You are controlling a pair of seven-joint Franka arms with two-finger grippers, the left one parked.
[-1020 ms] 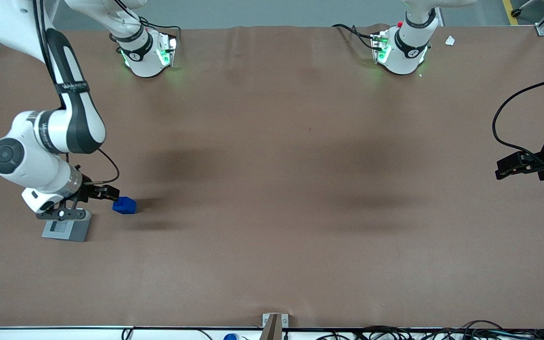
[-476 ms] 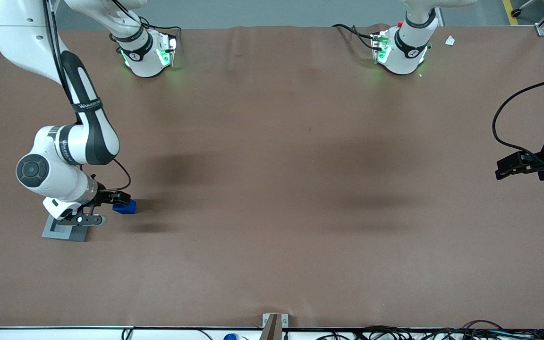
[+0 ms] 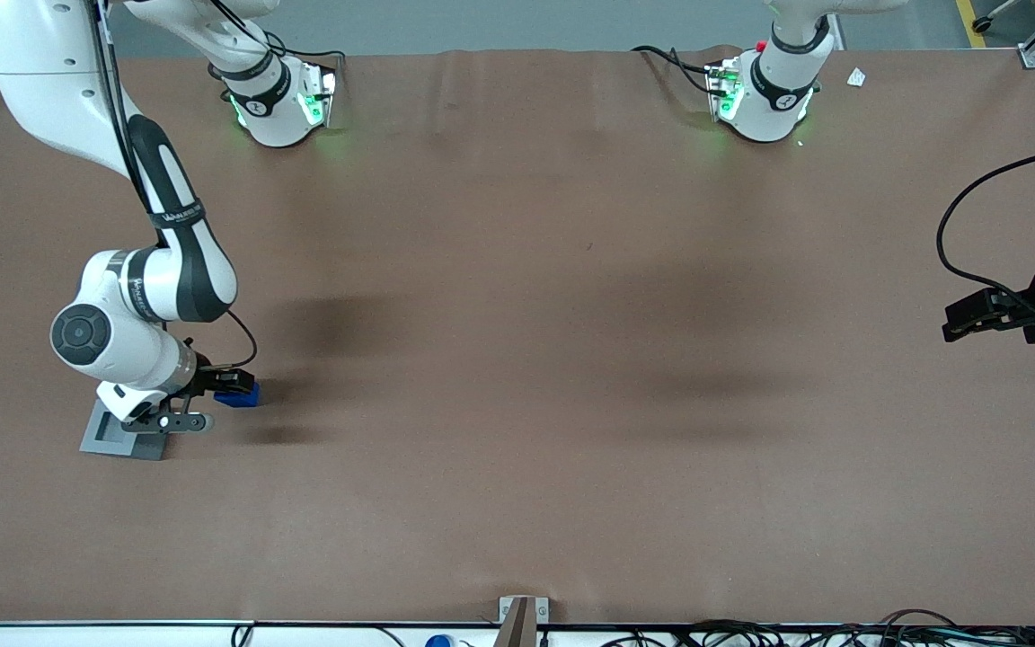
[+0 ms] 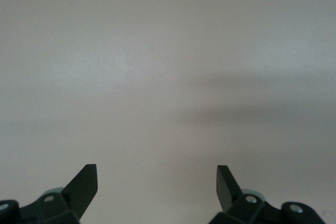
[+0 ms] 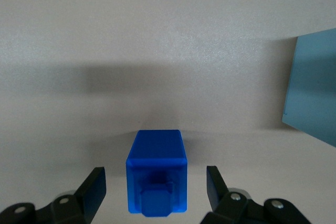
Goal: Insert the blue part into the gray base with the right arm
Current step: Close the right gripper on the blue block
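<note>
The blue part, a small bright blue block with a nub, rests on the brown table at the working arm's end. My right gripper is open, its two black fingers standing either side of the blue part with a gap on each side. The gray base, a flat light gray block with a square recess, lies beside the blue part, a little nearer the front camera. The wrist of the right arm covers part of the base.
The arm bases with green lights stand at the table's edge farthest from the front camera. A small bracket sits at the table's near edge, with cables along it.
The right arm has moved toward the blue part and lowered; the open fingers, earlier above the block, now straddle it. The blue part and gray base have not moved.
</note>
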